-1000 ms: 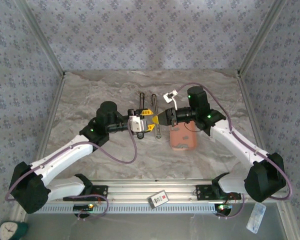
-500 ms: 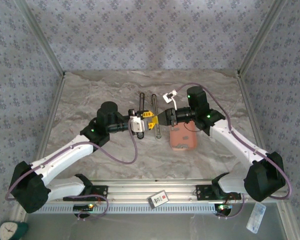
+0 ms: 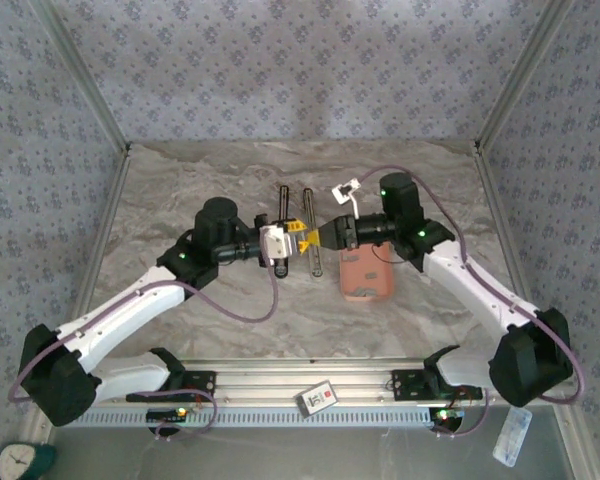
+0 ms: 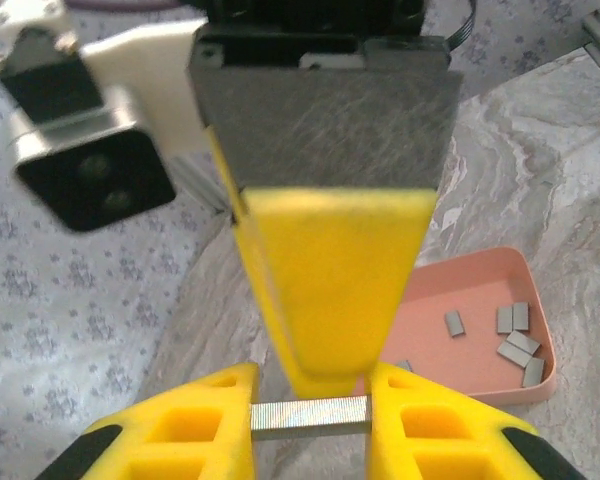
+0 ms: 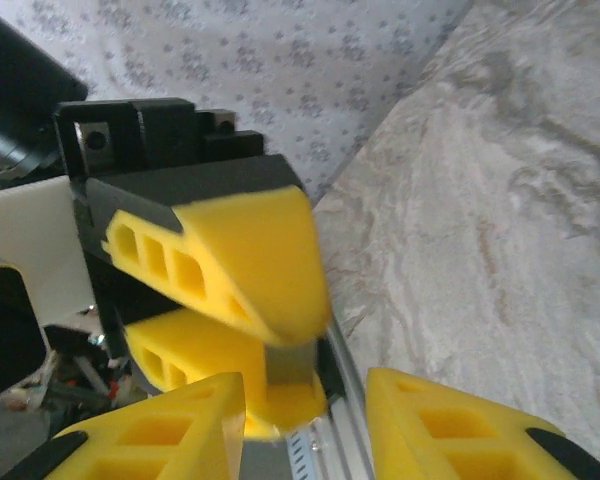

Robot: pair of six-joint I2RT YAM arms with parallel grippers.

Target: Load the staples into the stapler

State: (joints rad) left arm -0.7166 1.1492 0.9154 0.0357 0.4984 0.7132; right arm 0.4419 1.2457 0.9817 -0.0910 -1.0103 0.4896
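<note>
A marbled grey surface (image 3: 180, 190) enclosed by walls (image 3: 300, 70) of blue floral paper. At seven o'clock a teal clock (image 3: 16, 462) — at six a small white tag (image 3: 318, 399) marked red, at five a clear packet (image 3: 513, 435).

Shiny metal staple strip (image 4: 310, 417)

left pincer (image 4: 310, 412) — closed onto staple strip (image 4: 311, 418) | right pincer (image 5: 305, 400) — opened, released strip

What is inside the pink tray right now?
Several short grey staple pieces lie loose on the floor of the pink tray. In the left wrist view its left part is covered by a yellow finger of the right pincer, so anything there cannot be seen.
</note>
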